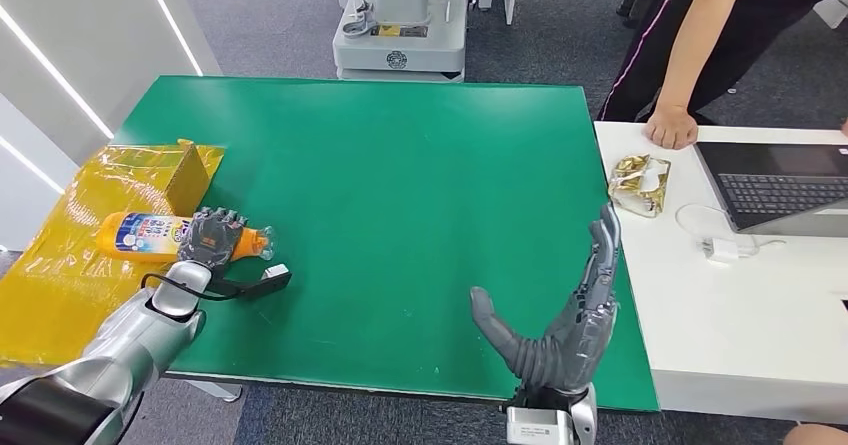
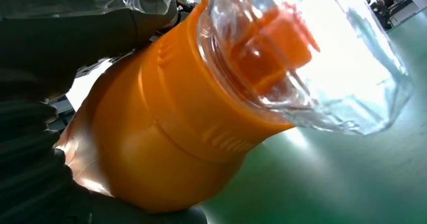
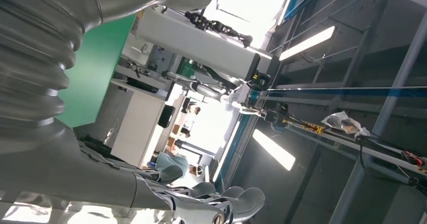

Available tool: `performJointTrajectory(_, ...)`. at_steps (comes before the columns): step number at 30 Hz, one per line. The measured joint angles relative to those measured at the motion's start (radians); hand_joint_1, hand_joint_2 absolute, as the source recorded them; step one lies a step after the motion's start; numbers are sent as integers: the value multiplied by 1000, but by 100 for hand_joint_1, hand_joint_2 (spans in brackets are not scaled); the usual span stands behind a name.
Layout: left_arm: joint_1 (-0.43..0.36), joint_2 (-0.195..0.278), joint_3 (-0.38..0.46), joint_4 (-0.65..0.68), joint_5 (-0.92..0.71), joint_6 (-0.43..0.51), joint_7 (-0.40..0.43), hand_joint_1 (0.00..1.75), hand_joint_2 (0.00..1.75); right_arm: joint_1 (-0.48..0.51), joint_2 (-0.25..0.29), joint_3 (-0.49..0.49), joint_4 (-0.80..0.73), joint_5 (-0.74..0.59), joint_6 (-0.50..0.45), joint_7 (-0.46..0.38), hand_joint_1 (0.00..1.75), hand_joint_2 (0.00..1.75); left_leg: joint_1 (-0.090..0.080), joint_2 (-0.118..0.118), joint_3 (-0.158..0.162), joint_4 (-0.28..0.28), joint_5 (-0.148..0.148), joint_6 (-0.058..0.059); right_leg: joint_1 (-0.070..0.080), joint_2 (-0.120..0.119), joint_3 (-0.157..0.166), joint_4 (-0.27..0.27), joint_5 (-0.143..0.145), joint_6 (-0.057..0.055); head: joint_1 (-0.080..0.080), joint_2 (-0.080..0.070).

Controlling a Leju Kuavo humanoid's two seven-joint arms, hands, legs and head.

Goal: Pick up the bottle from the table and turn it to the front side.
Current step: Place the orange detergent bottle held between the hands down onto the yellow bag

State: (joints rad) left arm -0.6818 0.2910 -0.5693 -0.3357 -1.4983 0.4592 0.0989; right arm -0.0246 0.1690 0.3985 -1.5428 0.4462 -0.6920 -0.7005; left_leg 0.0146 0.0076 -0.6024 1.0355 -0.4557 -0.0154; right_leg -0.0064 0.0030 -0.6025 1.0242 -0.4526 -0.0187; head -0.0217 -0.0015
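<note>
Two tables: a green table (image 1: pixel 400 185), and a white table (image 1: pixel 700 295) on its right with a laptop (image 1: pixel 780 180).
Floor: grey carpet.
Bottle: the orange bottle (image 1: pixel 150 235) lies at the green table's left edge, clear cap pointing right.
Left hand (image 1: pixel 212 237): wrapped around the bottle.
Right hand (image 1: pixel 565 315): wide open, holding nothing.

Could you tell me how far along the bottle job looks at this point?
Done: the left hand grips the orange bottle. In hand: the bottle lies sideways at the green table's left edge; whether it is lifted is unclear. Left: turning it to its front side. The right hand is open over the table.
</note>
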Motion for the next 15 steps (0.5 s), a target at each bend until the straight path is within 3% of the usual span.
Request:
performJointTrajectory(3,1,-5,57,0,25,-27,-17,0,175,2,0,-2,-6,1,0,-2,0,175,0,0,0,0,0,0,0,0,0,0,0,0,0,0)
performJointTrajectory(6,1,-11,104,0,30,-43,-30,0,175,3,0,-3,-8,-4,0,-2,0,175,0,0,1,0,0,0,0,0,1,0,0,0,0,0)
performJointTrajectory(15,-2,-17,143,0,2,-69,-54,0,175,2,0,-3,-8,-16,0,-1,0,175,0,0,2,0,0,0,0,0,2,0,0,0,0,0)
